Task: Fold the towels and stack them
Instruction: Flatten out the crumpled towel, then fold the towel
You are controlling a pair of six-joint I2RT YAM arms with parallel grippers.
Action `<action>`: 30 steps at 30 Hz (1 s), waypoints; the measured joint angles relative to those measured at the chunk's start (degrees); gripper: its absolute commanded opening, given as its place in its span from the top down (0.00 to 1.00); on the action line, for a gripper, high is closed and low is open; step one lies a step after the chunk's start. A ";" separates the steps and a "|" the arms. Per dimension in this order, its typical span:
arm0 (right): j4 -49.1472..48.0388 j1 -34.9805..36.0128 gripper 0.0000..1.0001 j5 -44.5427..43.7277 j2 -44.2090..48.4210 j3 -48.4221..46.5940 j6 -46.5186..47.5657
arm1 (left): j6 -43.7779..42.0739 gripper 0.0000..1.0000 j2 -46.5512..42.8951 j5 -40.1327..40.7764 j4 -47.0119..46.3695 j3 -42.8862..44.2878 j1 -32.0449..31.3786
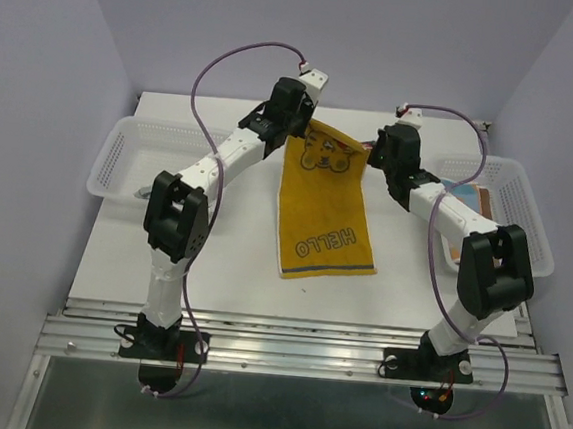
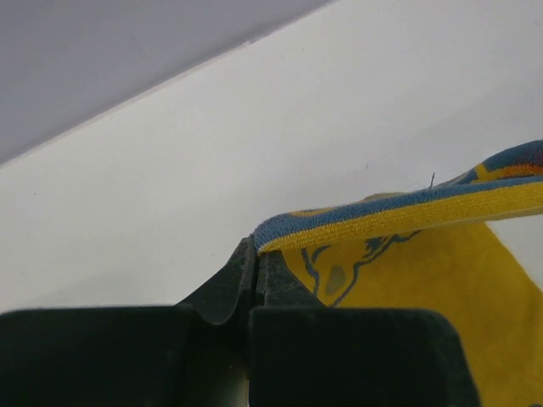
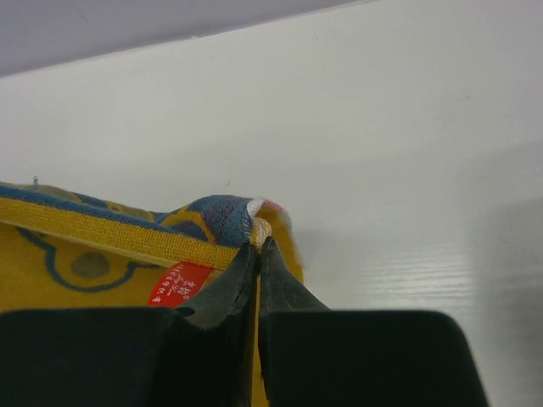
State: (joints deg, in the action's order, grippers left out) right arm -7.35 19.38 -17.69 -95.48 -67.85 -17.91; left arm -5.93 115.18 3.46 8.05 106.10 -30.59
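Note:
A yellow towel (image 1: 324,213) with a blue bear outline, a blue edge and the word HELLO hangs stretched between my two grippers, its lower end resting on the white table (image 1: 222,259). My left gripper (image 1: 296,123) is shut on its top left corner, seen in the left wrist view (image 2: 256,246) with the blue-edged hem (image 2: 399,212) running off to the right. My right gripper (image 1: 374,152) is shut on the top right corner, seen in the right wrist view (image 3: 257,242) beside a red label (image 3: 176,283).
A white perforated basket (image 1: 141,157) stands at the far left. Another white basket (image 1: 518,210) at the far right holds folded cloths (image 1: 473,206). Grey walls close in the table on three sides.

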 measured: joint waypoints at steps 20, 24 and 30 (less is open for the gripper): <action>4.90 -1.68 0.99 13.64 0.79 3.43 -5.44 | 6.47 1.00 -10.56 -4.31 -1.84 -25.57 0.92; 6.49 -1.68 0.99 15.34 5.42 9.05 -7.13 | 9.53 1.00 -13.86 -5.42 -3.98 -33.24 -0.81; 8.92 -1.25 0.99 16.68 12.94 16.90 -9.60 | 13.53 1.00 -16.96 -4.96 -6.08 -41.57 -4.76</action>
State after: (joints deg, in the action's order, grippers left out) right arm 1.56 18.13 -1.02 -82.54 -50.96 -27.51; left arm 7.60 98.21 -1.50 1.98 64.53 -35.35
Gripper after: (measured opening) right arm 0.034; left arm 0.037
